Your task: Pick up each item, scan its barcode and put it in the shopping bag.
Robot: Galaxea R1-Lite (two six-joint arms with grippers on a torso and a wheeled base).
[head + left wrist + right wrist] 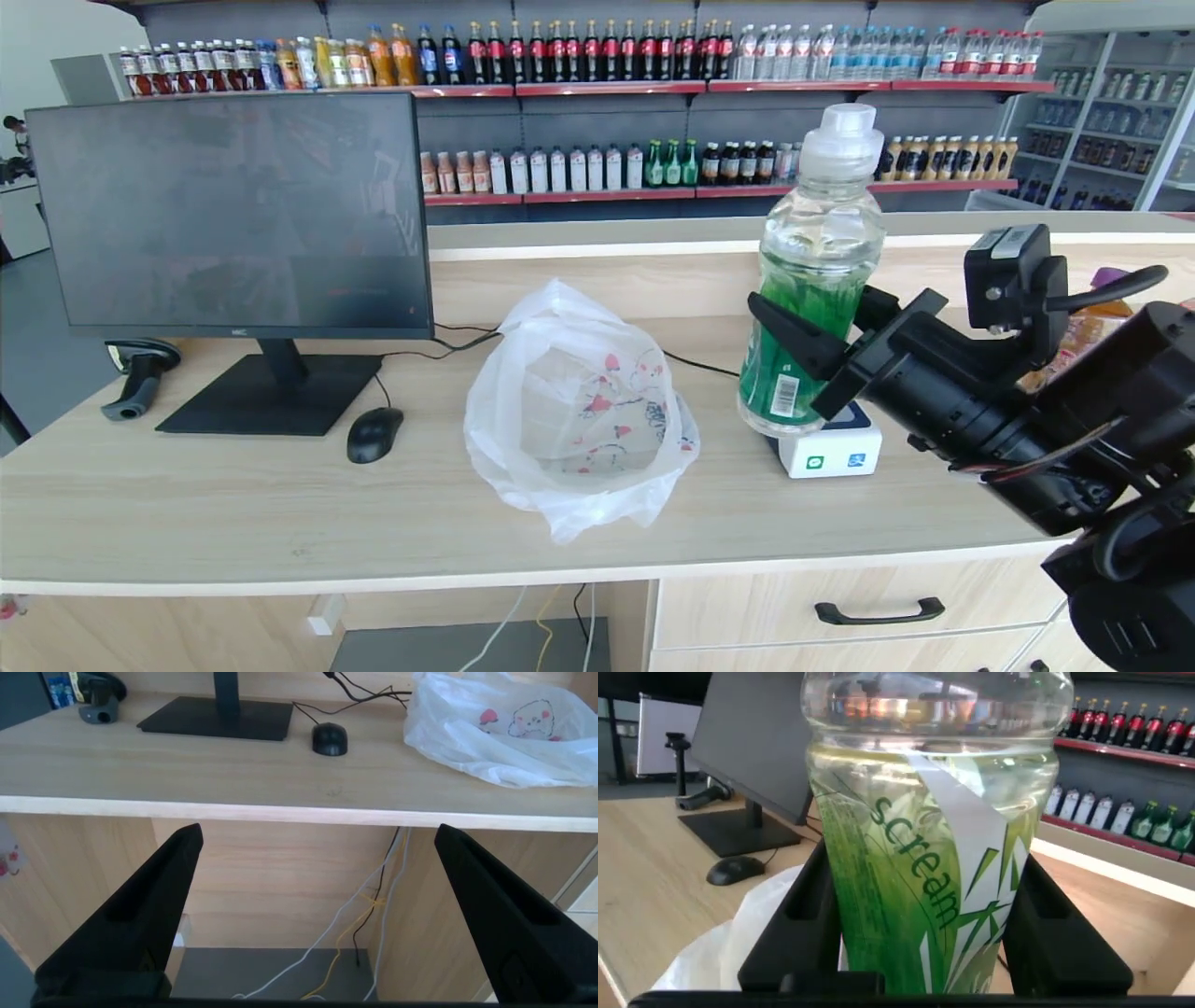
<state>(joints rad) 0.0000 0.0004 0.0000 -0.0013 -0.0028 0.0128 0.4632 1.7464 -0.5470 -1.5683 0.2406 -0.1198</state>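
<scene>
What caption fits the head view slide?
Right gripper holds bottle upright by scanner, beside open bag on counter.

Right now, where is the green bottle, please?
Head view, right side: the bottle stands clamped in the right end effector, at the white box.

The way above the shopping bag (pixel 579 411) is open. The monitor (pixel 233 215) and mouse (pixel 373 435) stand at its left, a white box (pixel 831 450) near its right. The counter's (pixel 187 523) front strip gives passage.
</scene>
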